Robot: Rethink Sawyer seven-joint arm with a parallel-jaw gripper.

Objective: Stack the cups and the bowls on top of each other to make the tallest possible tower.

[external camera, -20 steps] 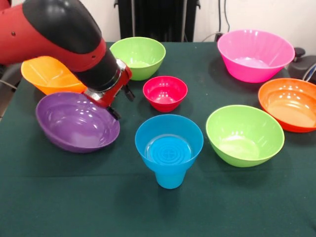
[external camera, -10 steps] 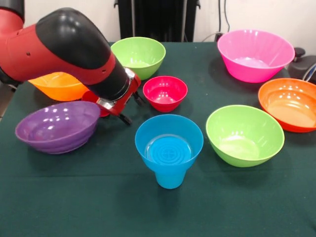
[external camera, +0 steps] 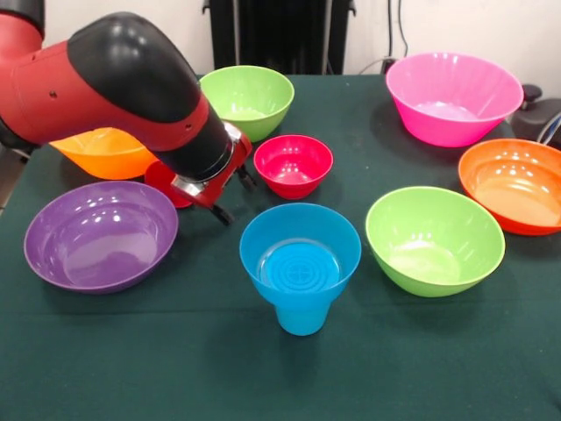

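Observation:
A small blue bowl [external camera: 300, 230] sits on an upright sky-blue cup [external camera: 302, 317] at the front centre, forming a low tower. The small red bowl [external camera: 293, 162] stands just behind it. My gripper [external camera: 235, 197] hangs low between the purple bowl [external camera: 101, 235] and the red bowl, open, with nothing between its black fingertips. Only part of a red cup [external camera: 162, 182] shows, against the gripper's left side; the arm hides the rest. The purple bowl rests flat on the cloth, apart from the gripper.
A yellow-orange bowl [external camera: 105, 153] lies behind the arm at the left. Lime green bowls stand at the back centre [external camera: 250, 101] and front right [external camera: 434, 239]. A pink bowl [external camera: 451, 96] and an orange bowl [external camera: 517, 184] sit at the right edge.
The purple bowl was tipped up against the gripper; it has dropped flat and slid left. The arm moved slightly right, uncovering the red cup.

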